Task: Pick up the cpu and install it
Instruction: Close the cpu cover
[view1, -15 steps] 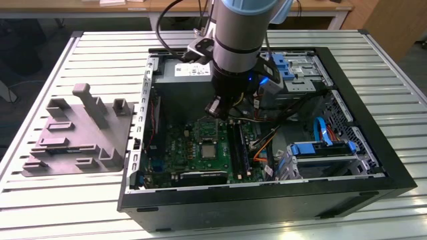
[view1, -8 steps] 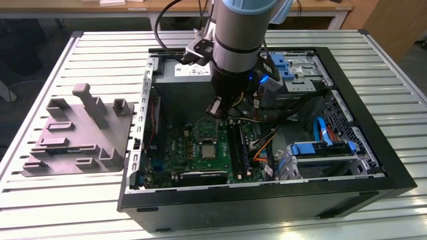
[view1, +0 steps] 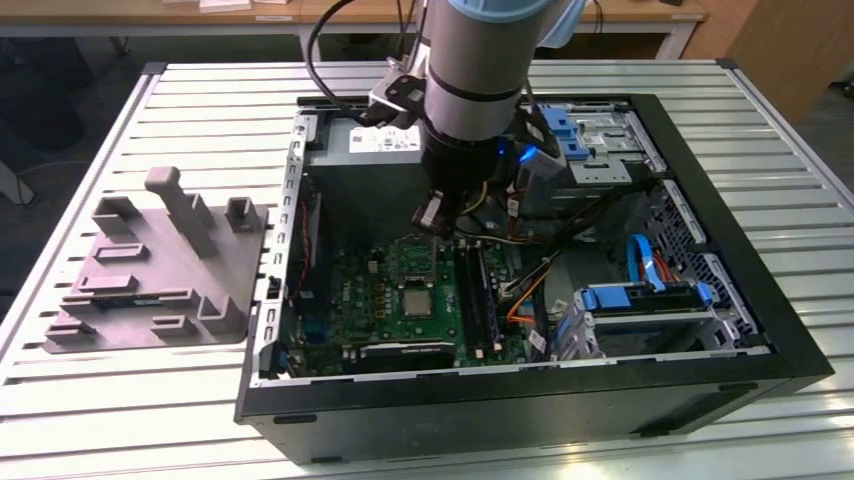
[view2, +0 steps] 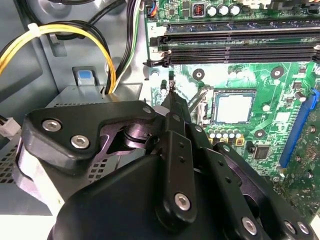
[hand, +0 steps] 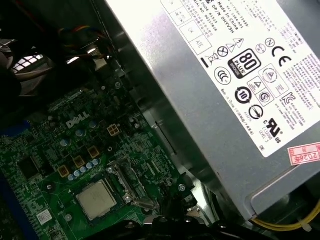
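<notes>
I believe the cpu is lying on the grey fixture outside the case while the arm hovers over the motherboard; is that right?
Not quite: the cpu sits in its socket on the green motherboard, as both wrist views show. The arm does hover over the motherboard.

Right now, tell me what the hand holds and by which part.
Nothing. The hand hovers over the motherboard with nothing between its tips; the cpu sits in its socket, apart from the hand.

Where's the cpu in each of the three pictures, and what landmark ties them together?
Exterior view: the cpu sits mid green motherboard, below the arm.
Second wrist view: cpu in its socket, beyond the gripper.
First wrist view: cpu beside the grey power supply.
Shared landmark: the green motherboard.
</notes>
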